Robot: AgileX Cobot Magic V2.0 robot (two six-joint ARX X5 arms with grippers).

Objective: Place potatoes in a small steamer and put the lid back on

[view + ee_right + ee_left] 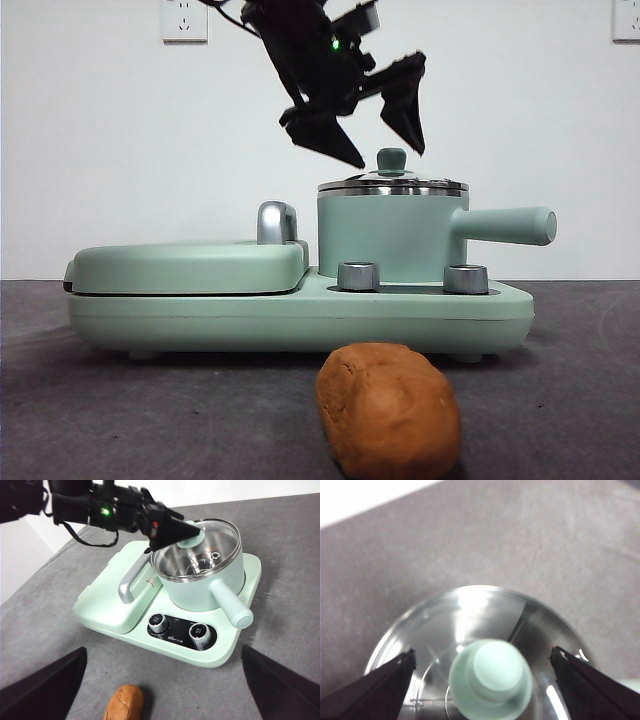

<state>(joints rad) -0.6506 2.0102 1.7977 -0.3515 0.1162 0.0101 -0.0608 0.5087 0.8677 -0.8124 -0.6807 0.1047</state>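
Small steamer (392,236) is sitting on the mint cooker base (300,312) with the lid (392,184) on; through the glass only a steel insert is showing, no food. Potato (389,411) is lying on the desk (120,420) in front of the base, apart from it. Left hand (385,140) is hanging just above the lid, jaws wide, straddling the green knob (491,677) without touching; its wrist view and the front view are showing that gap. Right hand (160,695) is waiting wide over the potato, empty. Grey desk, white wall, socket (185,19).
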